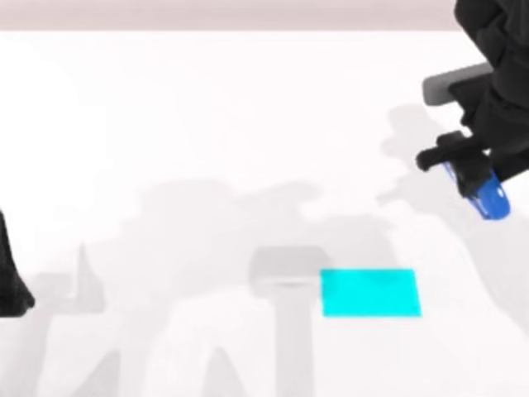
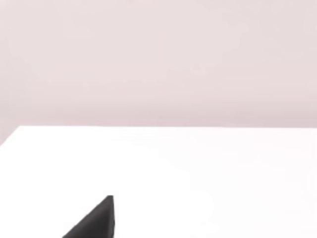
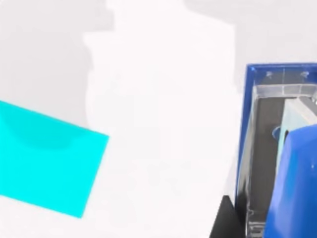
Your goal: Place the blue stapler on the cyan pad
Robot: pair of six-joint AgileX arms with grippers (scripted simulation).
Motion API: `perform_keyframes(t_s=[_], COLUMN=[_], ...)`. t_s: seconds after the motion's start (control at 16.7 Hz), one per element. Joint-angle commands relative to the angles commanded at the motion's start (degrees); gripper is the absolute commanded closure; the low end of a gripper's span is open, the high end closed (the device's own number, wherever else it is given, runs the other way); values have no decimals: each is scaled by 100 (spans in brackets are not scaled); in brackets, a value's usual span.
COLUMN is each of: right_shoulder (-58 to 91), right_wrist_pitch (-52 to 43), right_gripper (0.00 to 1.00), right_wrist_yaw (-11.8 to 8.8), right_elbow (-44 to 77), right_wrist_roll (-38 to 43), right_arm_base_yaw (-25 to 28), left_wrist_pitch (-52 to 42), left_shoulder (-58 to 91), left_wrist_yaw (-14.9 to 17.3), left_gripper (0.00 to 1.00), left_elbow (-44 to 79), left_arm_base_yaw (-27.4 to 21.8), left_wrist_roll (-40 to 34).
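Bright blue and glossy, the blue stapler [image 1: 488, 197] is a small elongated body with a rounded top, and in the right wrist view its blue stapler [image 3: 277, 158] underside shows a grey metal channel framed by a blue rim; no brand, label or writing can be read on it. It sits in the right pincer [image 1: 463, 169], whose dark fingers are pinched on it, well to the right of the cyan pad [image 1: 370, 293] and farther from the desk's near edge than the pad is; whether it touches the desk cannot be told from above. The cyan pad is a flat, thin, plain rectangle, wider than tall, lying flat on the white desk [image 1: 207, 124] with nothing on it; it appears again in the right wrist view as the cyan pad [image 3: 44, 168], apart from the stapler. A soft grey shadow falls just beside the pad's left end. The left arm is parked far to the left of the pad, at the desk's left edge, and only a dark tip of the left pincer [image 2: 94, 222] shows in its own wrist view, so I cannot tell whether it is spread or pressed together.
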Motion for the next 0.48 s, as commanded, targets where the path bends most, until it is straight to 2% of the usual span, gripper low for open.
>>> perform_keyframes(t_s=[0.24, 0.48], right_shoulder=[106, 207], right_wrist_pitch=[-73, -162], right_gripper=[100, 100], right_wrist_yaw=[9, 26], right_elbow=[112, 198], right_wrist_roll=[833, 2626], right_arm_base_yaw=[188, 493], left_wrist_pitch=[0, 0], left_shoulder=[0, 0], left_wrist_yaw=[0, 0], left_gripper=[0, 0], left_elbow=[0, 0], left_arm_base_yaw=[0, 0], left_wrist_roll=[0, 0])
